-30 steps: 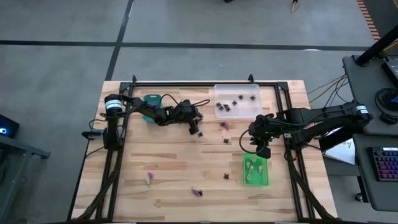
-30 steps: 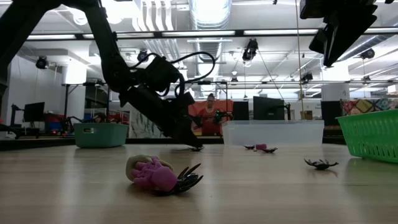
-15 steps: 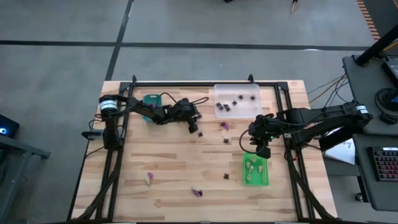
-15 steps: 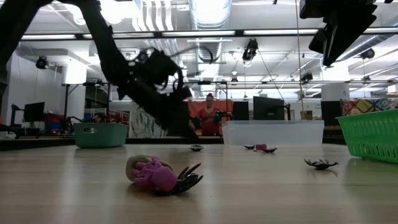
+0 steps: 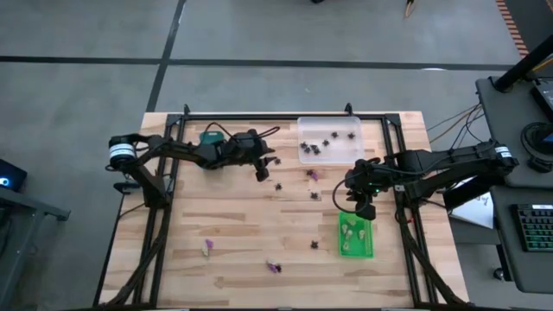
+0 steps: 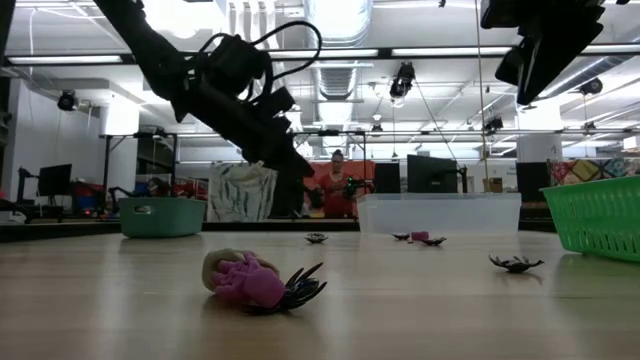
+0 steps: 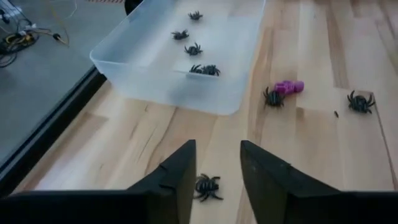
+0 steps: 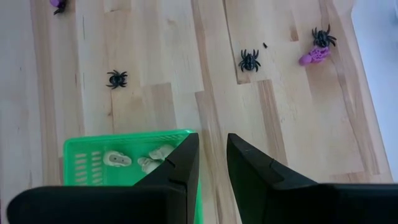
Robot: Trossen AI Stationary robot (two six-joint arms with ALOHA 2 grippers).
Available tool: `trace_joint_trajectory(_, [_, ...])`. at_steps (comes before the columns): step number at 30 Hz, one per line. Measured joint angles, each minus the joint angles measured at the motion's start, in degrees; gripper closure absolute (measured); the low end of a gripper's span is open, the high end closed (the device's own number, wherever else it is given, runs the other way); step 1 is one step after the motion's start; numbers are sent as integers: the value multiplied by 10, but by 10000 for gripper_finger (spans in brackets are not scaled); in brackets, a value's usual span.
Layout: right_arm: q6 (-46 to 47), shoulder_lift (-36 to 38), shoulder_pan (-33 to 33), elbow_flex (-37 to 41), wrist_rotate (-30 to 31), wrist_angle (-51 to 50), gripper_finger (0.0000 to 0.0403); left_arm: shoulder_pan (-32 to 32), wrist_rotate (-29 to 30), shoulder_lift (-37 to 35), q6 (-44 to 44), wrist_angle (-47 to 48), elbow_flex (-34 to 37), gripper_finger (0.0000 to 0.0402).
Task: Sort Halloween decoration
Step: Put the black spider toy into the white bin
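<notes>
The trinkets lie scattered across the wooden tabletop (image 5: 242, 242) and in two of the trays. One black spider (image 7: 206, 186) sits on the wood just beyond the left hand (image 7: 214, 177), showing between its two fingers; in the high view the same spider (image 5: 278, 185) lies just to the right of that hand (image 5: 260, 169). The left hand hangs above the tabletop near the teal tray (image 5: 210, 138), its fingers parted by a narrow gap and holding nothing.

Several black spiders (image 7: 193, 48) rest in the clear tray (image 7: 155, 68), which stands at the tabletop's far edge. Just outside it lie a purple piece (image 7: 290, 86) touching a black spider (image 7: 272, 98), and another black spider (image 7: 360, 101) a little apart. A third spider (image 8: 116, 78) lies nearer the green tray (image 8: 84, 158).

Cream pieces (image 8: 116, 160) lie in the green tray, over whose corner the right hand (image 8: 212, 165) hovers, fingers slightly apart and empty. From above, this hand (image 5: 365, 207) is at the tray's far end (image 5: 355, 250).

Toward the near edge, a cream and purple piece (image 5: 206, 247) lies to the left, and a purple trinket with a black spider (image 5: 274, 266) lies near the middle. The low view shows a cream piece, purple piece and black spider (image 6: 258, 280) heaped together and touching.
</notes>
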State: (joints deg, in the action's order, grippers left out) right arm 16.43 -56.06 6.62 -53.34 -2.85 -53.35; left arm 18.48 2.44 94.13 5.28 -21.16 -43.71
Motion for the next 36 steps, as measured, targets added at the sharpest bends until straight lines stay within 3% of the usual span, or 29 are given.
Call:
trace_joint_trajectory(9, [0,0,0,0,0,2,330,-1,0,61,26,-34,2,154])
trace_joint_trajectory(13, [-1,0,0,0,0,3,330,2,-1,104,23,-73,2,128])
trace_joint_trajectory(24, [-10,0,0,0,15,5,330,20,-4,178,18,-108,-12,179])
trace_joint_trajectory(36, [-10,0,0,0,15,8,330,29,-8,189,28,-114,-17,244])
